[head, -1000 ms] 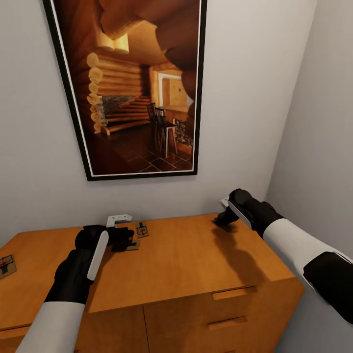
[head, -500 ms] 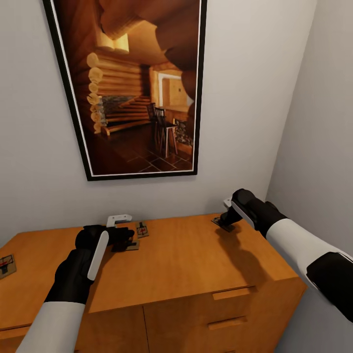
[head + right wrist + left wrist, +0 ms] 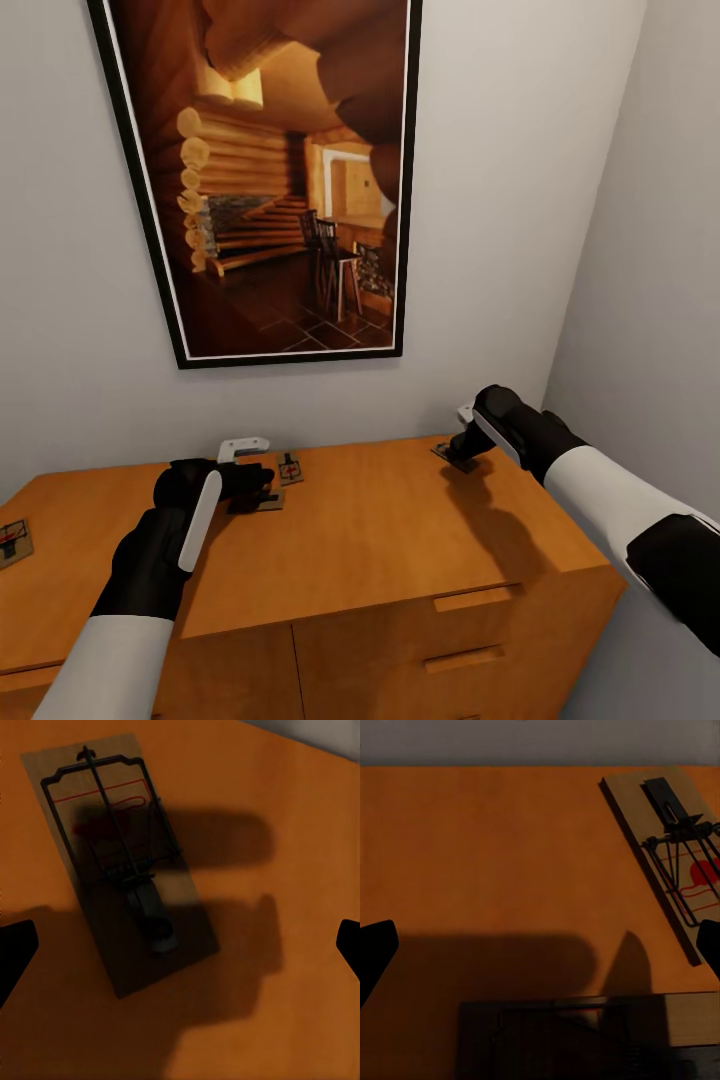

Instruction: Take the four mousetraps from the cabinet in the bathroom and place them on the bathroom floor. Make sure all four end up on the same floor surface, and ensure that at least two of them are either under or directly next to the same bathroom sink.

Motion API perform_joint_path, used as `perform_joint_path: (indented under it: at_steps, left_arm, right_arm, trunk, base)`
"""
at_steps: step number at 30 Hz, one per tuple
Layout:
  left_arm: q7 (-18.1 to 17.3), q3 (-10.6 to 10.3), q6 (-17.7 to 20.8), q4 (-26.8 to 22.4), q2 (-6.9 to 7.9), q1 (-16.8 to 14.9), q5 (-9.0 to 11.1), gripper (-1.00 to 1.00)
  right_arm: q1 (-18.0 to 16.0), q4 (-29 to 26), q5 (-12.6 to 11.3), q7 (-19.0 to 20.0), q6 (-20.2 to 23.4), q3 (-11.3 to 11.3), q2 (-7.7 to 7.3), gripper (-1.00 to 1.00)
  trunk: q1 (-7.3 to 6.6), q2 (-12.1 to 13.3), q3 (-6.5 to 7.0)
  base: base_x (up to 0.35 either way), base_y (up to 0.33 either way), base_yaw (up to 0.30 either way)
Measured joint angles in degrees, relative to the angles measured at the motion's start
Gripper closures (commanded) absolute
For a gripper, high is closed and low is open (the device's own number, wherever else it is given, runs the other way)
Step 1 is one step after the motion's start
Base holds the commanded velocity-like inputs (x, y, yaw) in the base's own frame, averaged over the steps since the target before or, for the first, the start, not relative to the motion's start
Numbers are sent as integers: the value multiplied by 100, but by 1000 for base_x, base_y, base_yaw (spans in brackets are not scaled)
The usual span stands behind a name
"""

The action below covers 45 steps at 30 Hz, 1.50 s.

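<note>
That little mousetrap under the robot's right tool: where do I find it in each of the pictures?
Head view: the mousetrap lies far right on the cabinet, just under the right tool.
Right wrist view: it lies between the tool's dark fingertips, partly shadowed.
Left wrist view: a different mousetrap lies here.
Shared landmark: the cabinet's orange top, meeting the grey wall.
</note>
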Motion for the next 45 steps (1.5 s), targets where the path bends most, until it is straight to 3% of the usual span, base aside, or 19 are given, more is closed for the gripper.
perform_joint_path:
  at_steps: [5,15,21,45]
  left_arm:
    - [0,0,0,3,-6,0,5,-100]
    - [0,-6,0,-1,-9,0,5,-100]
    - [0,-7,0,3,-9,0,12,-100]
    - [-1,-7,-1,5,-15,0,44,-100]
  right_arm:
    - [-7,2,-4,90,0,-12,-1,-100]
    - [-195,75,32,858,2,-21,-9,-100]
    - [-239,86,164,1114,1,-23,-10,-100]
    - [-255,100,351,1257,0,-25,-9,-100]
  trunk:
    - [0,0,0]
    - [0,0,0]
    - [0,0,0]
    - [0,0,0]
  base:
    - [0,0,0]
    - [0,0,0]
    - [0,0,0]
    - [0,-23,0]
